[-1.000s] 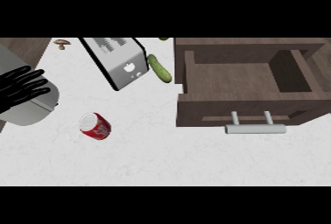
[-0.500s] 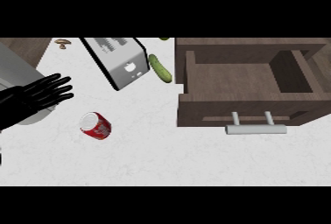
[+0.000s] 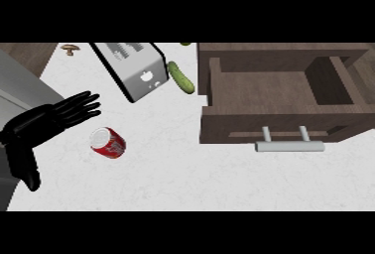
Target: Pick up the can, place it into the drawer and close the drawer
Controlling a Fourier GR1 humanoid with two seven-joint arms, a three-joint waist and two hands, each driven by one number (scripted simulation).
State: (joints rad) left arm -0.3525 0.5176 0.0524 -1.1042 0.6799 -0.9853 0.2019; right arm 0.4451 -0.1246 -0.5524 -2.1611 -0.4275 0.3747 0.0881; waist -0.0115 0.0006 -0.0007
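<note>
The left hand [image 3: 45,123] is seen at the left edge of the head view, its fingers straight and spread, its thumb pointed down toward the lower edge, and nothing is held in it. It is shown over a white, faintly speckled counter [image 3: 183,183], which fills the lower and middle part of the view. Just to the right of the hand, below its fingertips and apart from them, the red can [image 3: 107,143] is found standing upright on the counter, its silvery top turned up. Far to the right of the hand, well apart from the can, an open drawer [image 3: 282,94] of dark brown wood is seen, its inside bare and its front panel fitted with a pale metal handle [image 3: 289,146] that stands out over the counter. Beyond the fingertips, up and to the right, a silver toaster [image 3: 135,69] is set at a slant, and a green cucumber [image 3: 181,77] lies just beside its right side, between the toaster and the drawer. Farther off, above the hand near the top of the view, a small brown mushroom [image 3: 70,48] rests on the counter.
</note>
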